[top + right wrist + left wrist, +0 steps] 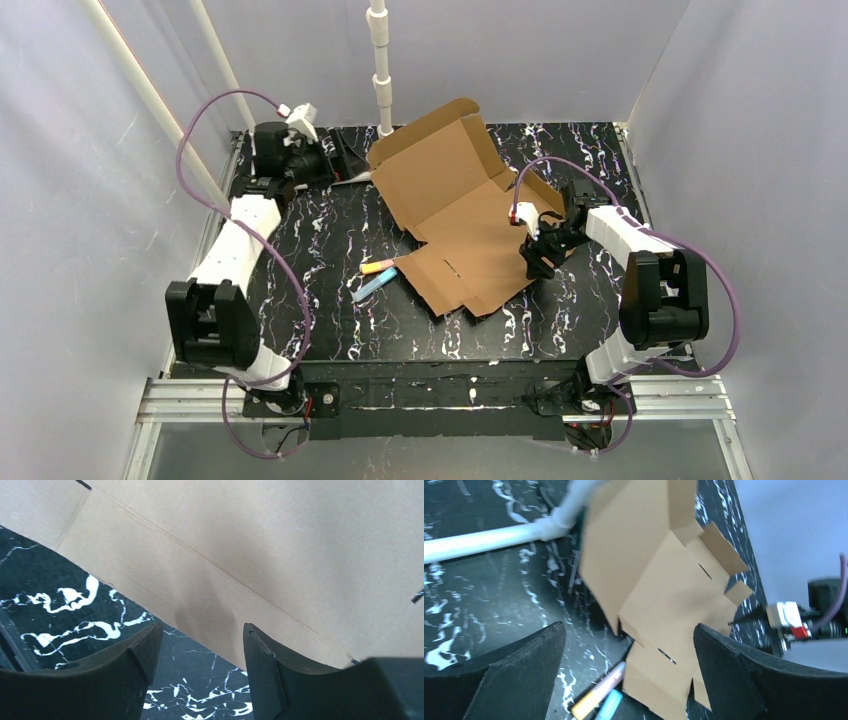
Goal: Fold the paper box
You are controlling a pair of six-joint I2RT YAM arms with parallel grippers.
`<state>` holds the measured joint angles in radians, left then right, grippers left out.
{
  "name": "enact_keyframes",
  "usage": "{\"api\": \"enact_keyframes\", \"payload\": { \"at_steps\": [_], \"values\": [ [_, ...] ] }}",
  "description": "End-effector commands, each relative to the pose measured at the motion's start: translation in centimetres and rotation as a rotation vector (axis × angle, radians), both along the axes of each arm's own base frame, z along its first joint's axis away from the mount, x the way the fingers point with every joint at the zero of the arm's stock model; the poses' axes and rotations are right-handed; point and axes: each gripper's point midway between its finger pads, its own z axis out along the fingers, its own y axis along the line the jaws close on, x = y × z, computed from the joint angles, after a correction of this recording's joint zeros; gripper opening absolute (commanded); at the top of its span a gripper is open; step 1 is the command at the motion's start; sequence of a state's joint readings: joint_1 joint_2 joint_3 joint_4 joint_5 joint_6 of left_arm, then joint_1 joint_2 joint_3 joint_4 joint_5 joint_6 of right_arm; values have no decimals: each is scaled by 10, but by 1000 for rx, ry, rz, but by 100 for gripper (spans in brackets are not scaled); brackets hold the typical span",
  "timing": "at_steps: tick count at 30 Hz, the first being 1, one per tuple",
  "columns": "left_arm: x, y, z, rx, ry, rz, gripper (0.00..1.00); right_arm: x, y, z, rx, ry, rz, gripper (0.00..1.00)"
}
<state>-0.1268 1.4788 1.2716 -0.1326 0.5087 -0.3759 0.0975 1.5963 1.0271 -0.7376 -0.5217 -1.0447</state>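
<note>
The paper box (462,215) is a brown die-cut cardboard sheet lying mostly flat in the middle of the black marbled table, with its far lid panel tilted up. In the left wrist view the paper box (664,575) lies ahead of my left gripper (629,640), which is wide open and empty, well clear of the cardboard. From above, the left gripper (352,168) sits at the sheet's far left corner. My right gripper (533,268) hovers at the sheet's near right edge. Seen from the wrist, the right gripper (200,635) is open, and the cardboard edge (215,605) lies just beyond its fingertips, not pinched.
An orange-yellow marker (378,267) and a blue marker (372,288) lie just left of the sheet's near flap. A white pipe (380,70) stands at the back, right behind the raised panel. Grey walls close in on the left, back and right of the table.
</note>
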Motion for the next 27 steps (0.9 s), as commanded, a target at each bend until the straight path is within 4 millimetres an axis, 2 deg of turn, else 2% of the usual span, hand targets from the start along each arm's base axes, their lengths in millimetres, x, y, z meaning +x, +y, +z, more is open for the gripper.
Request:
{"api": "enact_keyframes", "payload": {
  "at_steps": [1, 4, 8, 14, 18, 23, 27],
  "values": [
    [25, 15, -8, -108, 77, 21, 98, -5, 13, 22, 89, 20, -18, 69],
    [40, 12, -15, -124, 85, 5, 98, -5, 13, 15, 86, 39, -32, 69],
    [56, 5, -35, -180, 117, 5, 98, -6, 12, 8, 82, 64, -40, 69],
    [58, -6, -57, -136, 118, 32, 98, -5, 12, 4, 79, 70, -51, 69],
    [62, -18, -79, -66, 129, 76, 98, -4, 10, -1, 65, 86, -63, 69],
    [68, -14, -113, -35, 202, 182, 98, -5, 8, -4, 55, 90, -71, 69],
    [72, -18, -122, -53, 215, 192, 98, -5, 8, -7, 53, 99, -71, 69]
  ]
}}
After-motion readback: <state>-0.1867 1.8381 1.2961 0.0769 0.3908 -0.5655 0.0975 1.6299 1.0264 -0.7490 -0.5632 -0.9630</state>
